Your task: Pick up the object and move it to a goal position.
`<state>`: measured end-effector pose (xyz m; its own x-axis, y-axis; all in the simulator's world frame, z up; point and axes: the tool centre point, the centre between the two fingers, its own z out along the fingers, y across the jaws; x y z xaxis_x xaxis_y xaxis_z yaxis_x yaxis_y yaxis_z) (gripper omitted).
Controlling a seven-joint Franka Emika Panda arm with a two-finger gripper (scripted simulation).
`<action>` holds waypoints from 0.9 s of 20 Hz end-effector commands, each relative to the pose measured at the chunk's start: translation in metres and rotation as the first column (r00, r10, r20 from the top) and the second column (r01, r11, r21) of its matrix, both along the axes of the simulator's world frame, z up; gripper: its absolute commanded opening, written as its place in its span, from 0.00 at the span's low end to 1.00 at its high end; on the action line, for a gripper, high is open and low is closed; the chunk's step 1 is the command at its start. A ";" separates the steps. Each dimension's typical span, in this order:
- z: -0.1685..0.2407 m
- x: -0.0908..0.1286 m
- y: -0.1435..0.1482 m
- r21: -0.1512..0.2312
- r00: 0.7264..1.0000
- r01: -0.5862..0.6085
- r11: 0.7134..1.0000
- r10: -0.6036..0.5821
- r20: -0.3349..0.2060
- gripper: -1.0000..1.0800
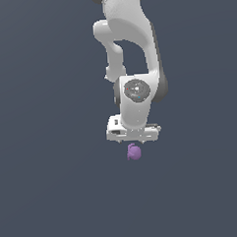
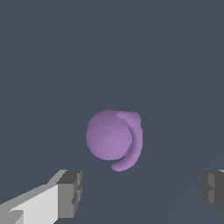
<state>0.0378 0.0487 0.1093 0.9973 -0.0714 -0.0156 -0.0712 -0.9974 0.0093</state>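
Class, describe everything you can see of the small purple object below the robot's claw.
The purple object is a small, smooth, matte ball with a curved, crescent-like ridge wrapping one side. It looks whole and lies on the plain dark grey surface, just below the white claw in the exterior view. In the wrist view it sits apart from the open dark fingertips, ahead of the gap between them. Nothing touches it but the surface.

One small purple, roundish lumpy object (image 1: 134, 152) sits at the frame's centre. One white robot arm (image 1: 131, 51) enters from the top, carrying one gripper (image 1: 134, 138) with two dark-tipped fingers (image 2: 70, 192).
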 end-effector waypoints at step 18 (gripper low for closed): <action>-0.043 0.016 0.017 0.008 0.998 0.055 0.998 -0.055 0.015 0.96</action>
